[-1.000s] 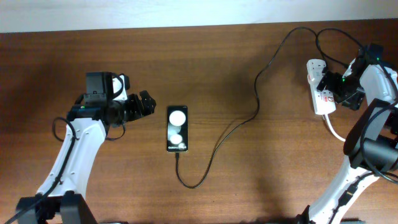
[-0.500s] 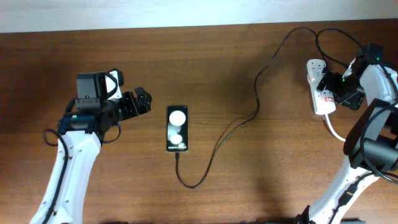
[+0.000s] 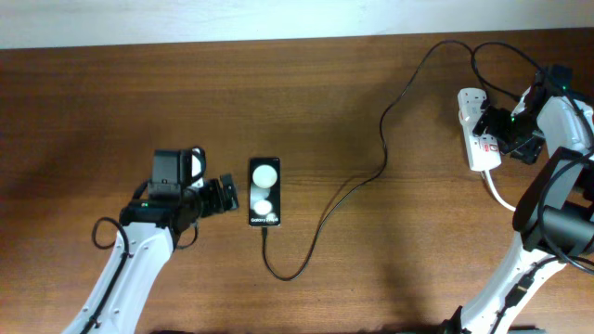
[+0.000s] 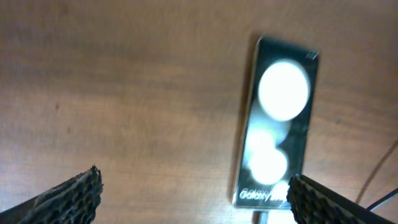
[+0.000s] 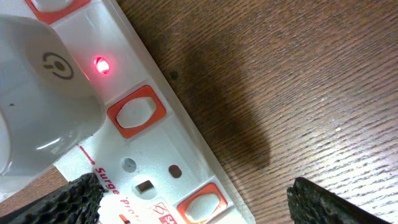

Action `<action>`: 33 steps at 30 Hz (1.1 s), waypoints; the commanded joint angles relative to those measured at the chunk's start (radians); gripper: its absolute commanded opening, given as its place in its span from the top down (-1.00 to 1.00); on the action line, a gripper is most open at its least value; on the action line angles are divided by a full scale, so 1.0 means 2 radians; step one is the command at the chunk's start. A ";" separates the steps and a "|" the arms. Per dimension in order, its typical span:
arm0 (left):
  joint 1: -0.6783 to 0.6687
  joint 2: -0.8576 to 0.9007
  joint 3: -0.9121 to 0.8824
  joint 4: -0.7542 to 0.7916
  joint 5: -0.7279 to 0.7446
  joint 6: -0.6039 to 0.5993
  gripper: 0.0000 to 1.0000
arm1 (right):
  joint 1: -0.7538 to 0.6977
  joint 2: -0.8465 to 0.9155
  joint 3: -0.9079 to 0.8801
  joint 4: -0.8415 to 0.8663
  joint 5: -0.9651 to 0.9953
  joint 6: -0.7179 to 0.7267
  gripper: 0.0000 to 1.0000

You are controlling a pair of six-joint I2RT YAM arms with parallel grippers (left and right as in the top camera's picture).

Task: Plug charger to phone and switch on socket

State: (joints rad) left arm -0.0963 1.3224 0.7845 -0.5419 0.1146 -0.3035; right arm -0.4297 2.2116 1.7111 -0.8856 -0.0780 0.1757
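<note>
The black phone lies face up mid-table, two white blobs glowing on its screen. The thin black charger runs from the phone's near end, loops, and climbs to the white socket at the far right. My left gripper hovers open just left of the phone, its right fingertip by the phone's lower corner. My right gripper hangs open over the socket. A red light glows there beside a white plug block, with orange-framed switches alongside.
A thick white cord trails from the socket toward the right arm's base. The charger's slack forms a loop near the front, below the phone. Bare wood lies left of the phone.
My left arm has swung toward the front, bringing its open gripper beside the phone's left edge. The right arm, phone and cable have not moved.
</note>
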 commanded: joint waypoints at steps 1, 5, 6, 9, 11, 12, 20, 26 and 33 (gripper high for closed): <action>-0.001 -0.032 -0.017 -0.026 -0.009 0.002 -0.98 | 0.005 0.041 -0.025 -0.019 0.018 -0.020 -0.97; -0.001 -0.037 -0.019 -0.018 -0.015 0.003 -0.98 | 0.005 0.041 -0.025 -0.019 0.018 -0.020 -0.97; -0.001 -0.037 -0.026 -0.001 -0.015 0.003 -0.98 | 0.005 0.041 -0.025 -0.019 0.018 -0.020 -0.97; -0.001 -0.038 -0.068 0.096 0.003 0.003 -0.98 | 0.005 0.041 -0.025 -0.019 0.018 -0.020 -0.97; -0.005 -0.038 -0.101 0.161 0.022 0.003 -0.98 | 0.005 0.041 -0.025 -0.019 0.018 -0.020 -0.97; -0.011 -0.038 -0.127 0.215 0.027 0.005 -0.98 | 0.005 0.041 -0.025 -0.019 0.018 -0.020 -0.97; -0.029 -0.074 -0.284 0.461 0.027 0.021 -0.98 | 0.005 0.041 -0.025 -0.019 0.018 -0.020 -0.97; -0.029 -0.118 -0.323 0.486 0.011 0.022 -0.98 | 0.005 0.041 -0.025 -0.019 0.018 -0.020 -0.97; -0.029 -0.225 -0.377 0.472 -0.032 0.026 -0.99 | 0.005 0.041 -0.025 -0.019 0.018 -0.020 -0.97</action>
State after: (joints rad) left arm -0.1513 0.9482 0.0719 0.4160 0.1085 -0.2729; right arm -0.4297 2.2127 1.7123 -0.8856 -0.0788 0.1726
